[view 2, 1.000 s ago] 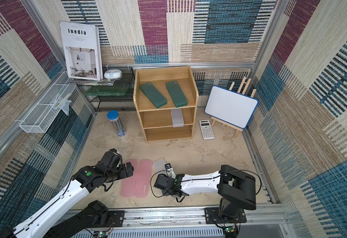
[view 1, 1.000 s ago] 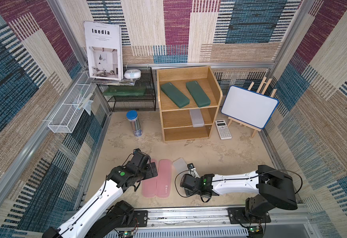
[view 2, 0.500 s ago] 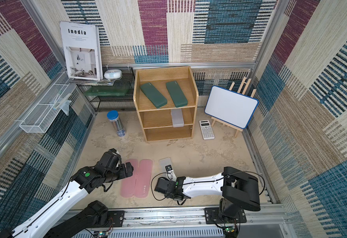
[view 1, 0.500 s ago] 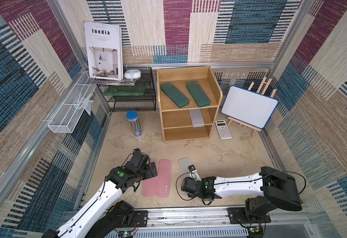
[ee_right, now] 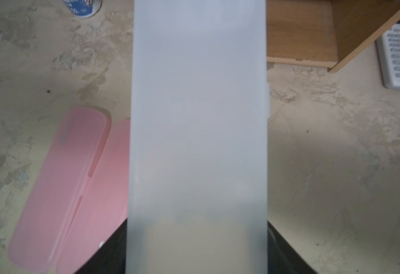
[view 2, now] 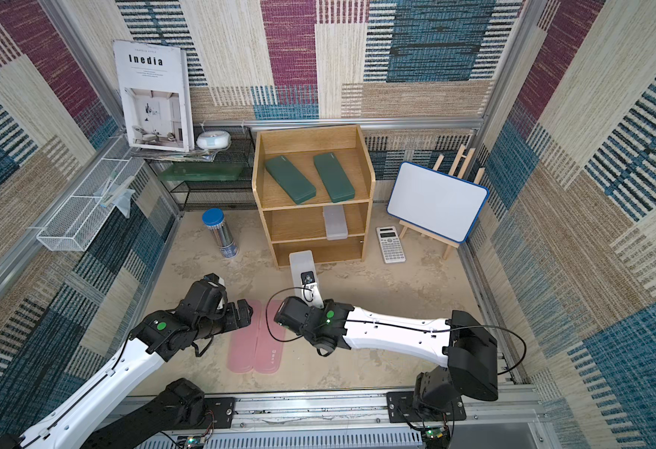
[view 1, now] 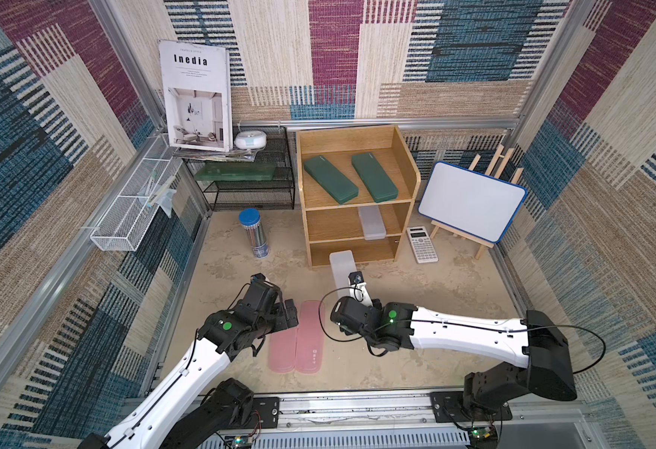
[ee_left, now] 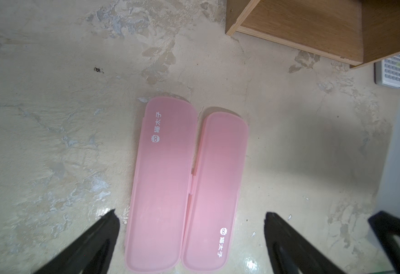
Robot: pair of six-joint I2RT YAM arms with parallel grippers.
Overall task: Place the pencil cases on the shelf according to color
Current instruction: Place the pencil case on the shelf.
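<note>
A frosted white case is gripped between the partly closed jaws of the right gripper, its far end just before the lowest tier of the shelf. The left gripper is seen wide open and empty above two pink cases, which are laid side by side on the table.

Bright, even light — frosted case blurred (floor glare).
</note>
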